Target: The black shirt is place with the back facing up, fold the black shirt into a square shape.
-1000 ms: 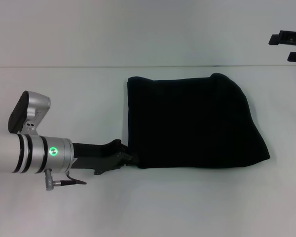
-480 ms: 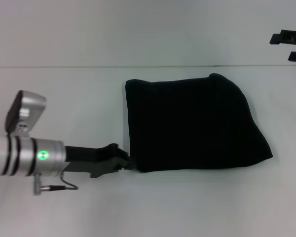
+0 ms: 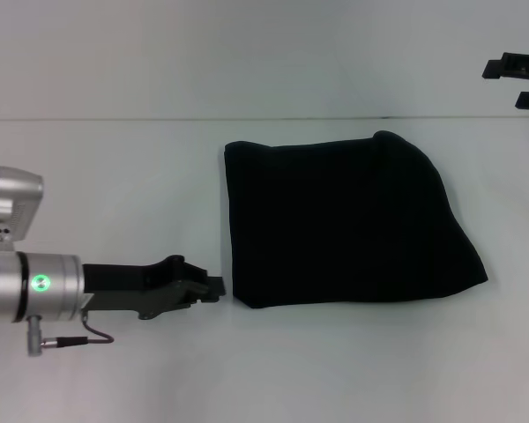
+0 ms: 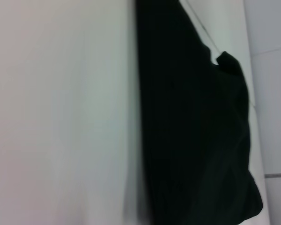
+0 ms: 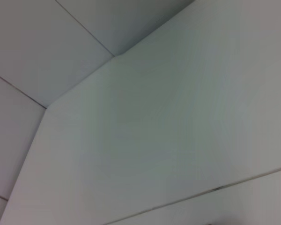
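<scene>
Shirt (image 3: 344, 220) soft, limp, folded; grab at a near corner. Left gripper (image 3: 213, 289) just beside it, holding nothing; jaw state unclear.

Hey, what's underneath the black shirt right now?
The black shirt lies folded on the white table, which shows all around it. Whatever sits beneath or inside its folds is covered. The left gripper rests just beside its near-left corner.

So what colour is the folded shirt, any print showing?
Plain black shirt, no print visible; clearest in the head view.
</scene>
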Available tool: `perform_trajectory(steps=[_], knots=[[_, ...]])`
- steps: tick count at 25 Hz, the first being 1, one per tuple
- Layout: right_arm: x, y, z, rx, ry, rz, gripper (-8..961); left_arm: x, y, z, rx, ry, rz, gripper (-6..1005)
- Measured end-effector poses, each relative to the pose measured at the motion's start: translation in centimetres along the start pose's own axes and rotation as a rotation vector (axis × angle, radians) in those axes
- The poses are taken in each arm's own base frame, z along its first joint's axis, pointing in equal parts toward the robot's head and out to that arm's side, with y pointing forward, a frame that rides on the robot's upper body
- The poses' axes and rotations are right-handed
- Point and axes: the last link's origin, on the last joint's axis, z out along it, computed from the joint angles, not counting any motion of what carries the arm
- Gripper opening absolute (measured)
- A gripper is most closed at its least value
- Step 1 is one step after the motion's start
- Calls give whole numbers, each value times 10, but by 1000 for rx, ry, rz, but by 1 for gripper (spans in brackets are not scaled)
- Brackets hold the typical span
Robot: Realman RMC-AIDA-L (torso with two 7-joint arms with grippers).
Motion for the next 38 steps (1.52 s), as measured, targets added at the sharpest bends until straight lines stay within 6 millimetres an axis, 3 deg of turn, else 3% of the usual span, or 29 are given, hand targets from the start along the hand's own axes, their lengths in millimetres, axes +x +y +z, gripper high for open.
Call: perform_trajectory(steps=[6,10,15,18,27,34,38], knots=[[1,0,0,-3,2,1,925,1,2,22,36,-14,-21,149],[0,0,0,-3,0,2,924,3,1,26,41,15,-39,196],[0,0,0,-2,-1,2,924,4,1,26,35,22,-44,432],[1,0,0,-1,-1,3,923,4,1,27,38,24,-44,515],[2,-2,-1,0,1,6,922,4,7,42,48,26,-31,516],[3,-3,-2,-3,-1,14,921,5,7,43,55,25,-33,517],[3,-3,-2,-4,-1,15,921,5,7,43,58,17,-28,372]])
